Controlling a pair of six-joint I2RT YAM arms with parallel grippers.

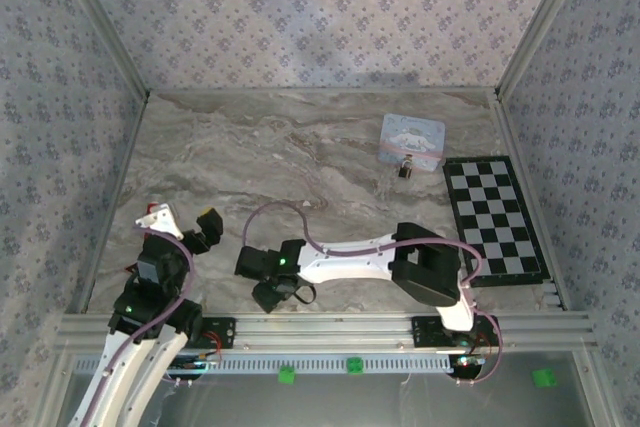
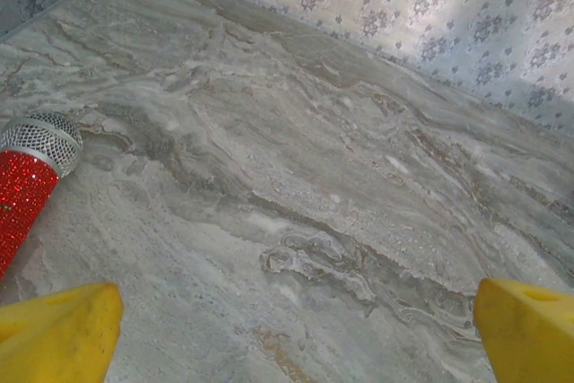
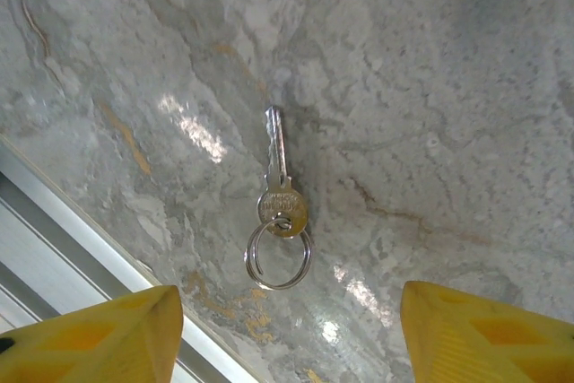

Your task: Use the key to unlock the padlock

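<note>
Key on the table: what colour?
Silvery key with a brassy head, on a silver ring; best in the right wrist view.

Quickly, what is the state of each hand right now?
Left hand: open, holding nothing.
Right hand: open, holding nothing; the key lies untouched in front of it.

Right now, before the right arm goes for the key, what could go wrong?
Key lies flat on the marble; the open right gripper above it may fail to pinch it, or shove it toward the edge rail.
Padlock sits far off by the tin, unheld, so it could tip or slide when keyed.
</note>
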